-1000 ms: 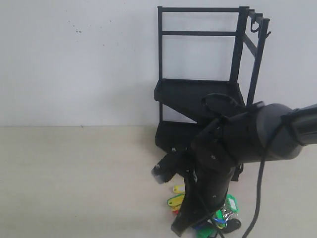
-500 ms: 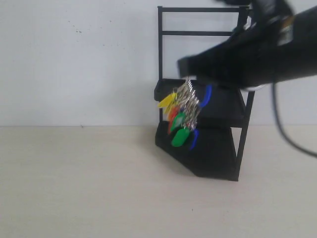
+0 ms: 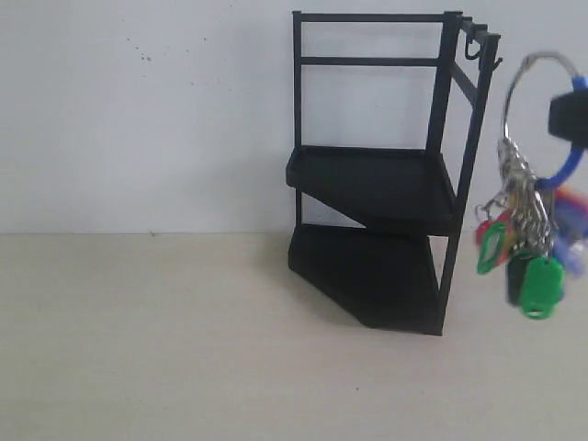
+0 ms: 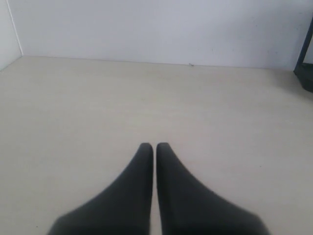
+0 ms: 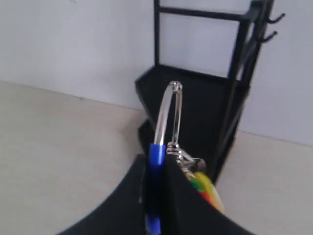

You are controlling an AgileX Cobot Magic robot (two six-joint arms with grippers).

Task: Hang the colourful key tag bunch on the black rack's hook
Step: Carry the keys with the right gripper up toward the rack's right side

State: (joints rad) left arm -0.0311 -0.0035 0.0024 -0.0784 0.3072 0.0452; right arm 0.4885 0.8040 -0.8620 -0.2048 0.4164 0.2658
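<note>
The colourful key tag bunch (image 3: 525,241) hangs in the air at the right edge of the exterior view, green, red and dark tags dangling below its large silver-and-blue loop (image 3: 537,61). My right gripper (image 3: 569,117) is shut on the loop's blue part (image 5: 156,157), and the silver arc stands up beyond the fingers. The black rack (image 3: 377,184) stands against the wall, left of the bunch. Its hook (image 3: 498,62) juts from the top of the front corner post, close to the loop's top and apart from it. My left gripper (image 4: 154,146) is shut over bare table, holding nothing.
Curled hooks (image 3: 472,52) sit further back on the rack's top bar. A white wall rises behind the rack. The lower of the rack's two solid tiers (image 3: 372,266) rests on the pale table (image 3: 138,331). In the left wrist view only the rack's base corner (image 4: 306,73) shows.
The right arm lifted the bunch off the table in front of the rack, swung it up past the tiers, and now holds it right of the front post near hook height.
</note>
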